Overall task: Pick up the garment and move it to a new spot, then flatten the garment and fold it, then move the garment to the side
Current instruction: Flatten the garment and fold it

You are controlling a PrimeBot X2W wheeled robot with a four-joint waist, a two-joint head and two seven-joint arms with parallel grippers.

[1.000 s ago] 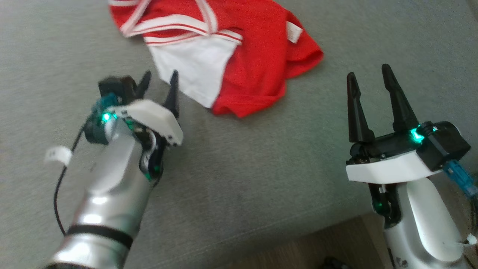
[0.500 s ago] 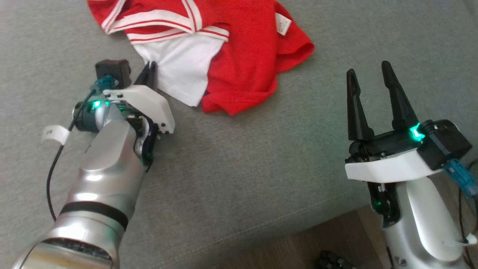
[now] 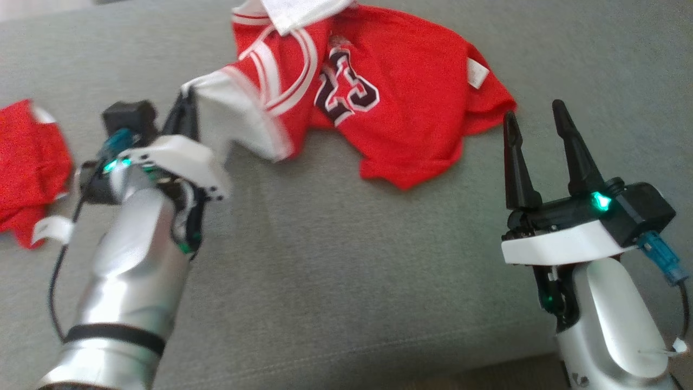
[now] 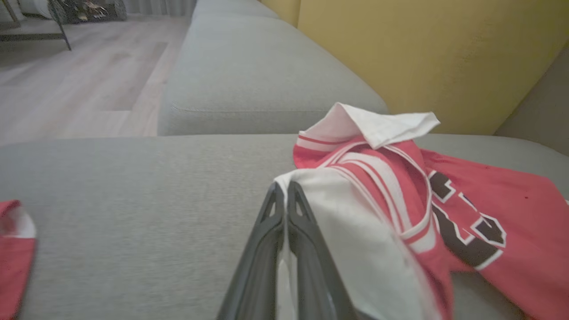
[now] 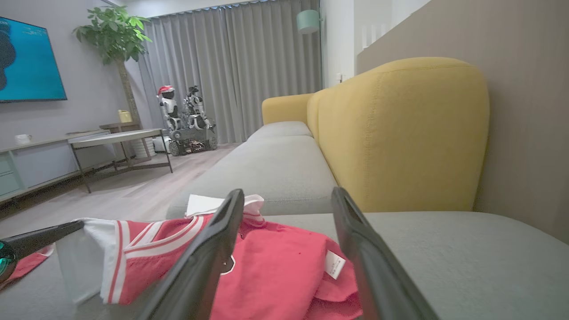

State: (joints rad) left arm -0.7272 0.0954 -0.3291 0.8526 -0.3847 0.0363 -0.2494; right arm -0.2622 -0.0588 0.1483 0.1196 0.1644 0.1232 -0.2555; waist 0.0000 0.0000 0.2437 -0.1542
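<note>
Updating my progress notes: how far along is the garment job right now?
Done: left gripper is shut on the white edge of the red jersey. In hand: that edge raised off the grey sofa cushion; the rest lies crumpled. Left: moving it, flattening, folding, setting aside. The right gripper hangs open, apart.

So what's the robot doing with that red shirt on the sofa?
It's starting to pick up the red shirt. The robot's left fingers are shut on the shirt's white edge and hold that bit raised, while the rest lies crumpled on the grey sofa. The right fingers are open and empty, hovering beside the shirt's other end. Another red cloth lies off to the robot's left.
</note>
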